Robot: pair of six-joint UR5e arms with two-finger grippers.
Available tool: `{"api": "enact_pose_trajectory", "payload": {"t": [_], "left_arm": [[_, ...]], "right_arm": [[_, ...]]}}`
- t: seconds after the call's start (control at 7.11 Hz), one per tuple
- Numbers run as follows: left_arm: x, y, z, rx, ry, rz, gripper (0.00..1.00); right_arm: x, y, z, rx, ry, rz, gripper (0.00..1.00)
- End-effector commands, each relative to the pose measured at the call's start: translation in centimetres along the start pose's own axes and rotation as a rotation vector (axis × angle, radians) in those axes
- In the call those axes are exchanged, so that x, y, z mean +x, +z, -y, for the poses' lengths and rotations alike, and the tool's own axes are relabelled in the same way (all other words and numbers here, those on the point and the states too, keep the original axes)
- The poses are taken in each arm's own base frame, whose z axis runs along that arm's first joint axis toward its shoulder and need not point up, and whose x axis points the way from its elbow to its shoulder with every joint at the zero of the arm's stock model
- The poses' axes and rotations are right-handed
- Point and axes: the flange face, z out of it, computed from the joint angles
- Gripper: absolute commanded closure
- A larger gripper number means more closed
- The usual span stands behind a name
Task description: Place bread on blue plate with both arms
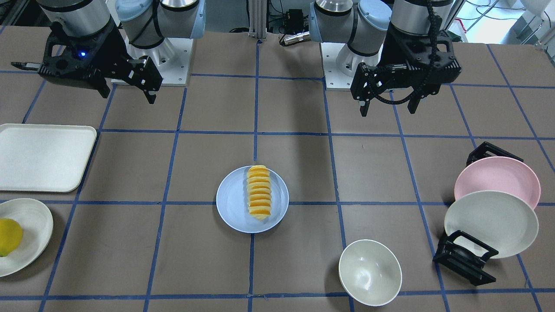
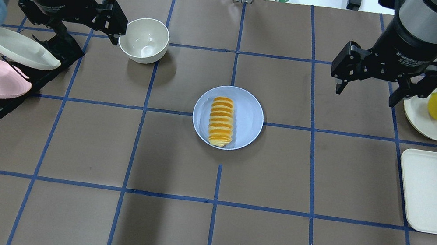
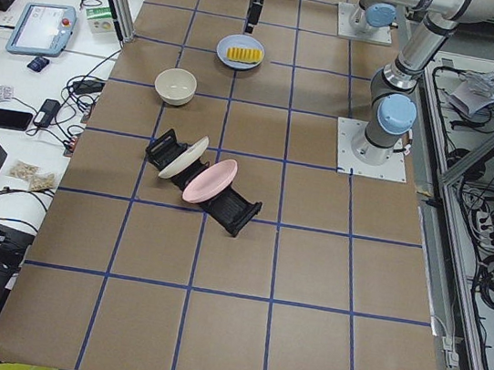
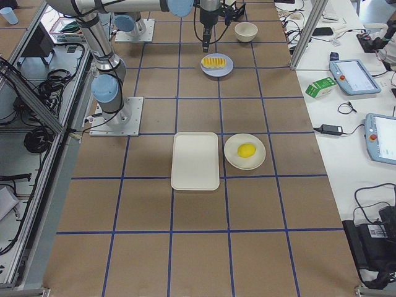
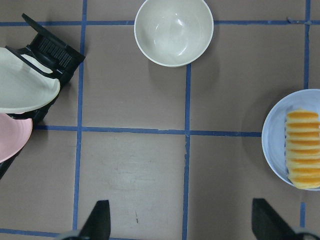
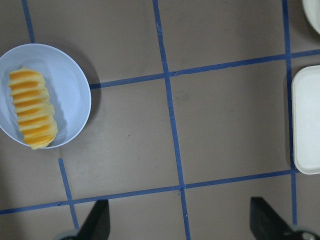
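The bread [image 1: 259, 192] lies lengthwise on the blue plate [image 1: 232, 199] in the middle of the table; it also shows in the overhead view [image 2: 221, 121] on the plate [image 2: 250, 119]. My left gripper [image 1: 387, 110] is open and empty, raised above the table well back from the plate, far from the white bowl [image 2: 144, 39]. My right gripper [image 1: 128, 96] is open and empty, raised on the other side. The left wrist view shows the bread [image 5: 302, 150] at its right edge, the right wrist view shows it [image 6: 32, 115] at its left.
A black rack holds a pink plate [image 1: 498, 177] and a cream plate [image 1: 490, 223] on my left side. A cream tray [image 1: 43, 156] and a cream plate with a yellow lemon [image 1: 8, 236] lie on my right side.
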Motion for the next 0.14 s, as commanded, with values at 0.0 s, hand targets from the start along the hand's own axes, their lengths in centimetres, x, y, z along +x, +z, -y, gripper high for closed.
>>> {"api": "enact_pose_trajectory", "payload": {"t": [0.0], "left_arm": [[0.01, 0.02, 0.08, 0.0, 0.002, 0.0, 0.0]], "right_arm": [[-0.02, -0.14, 0.16, 0.009, -0.002, 0.001, 0.0]]}}
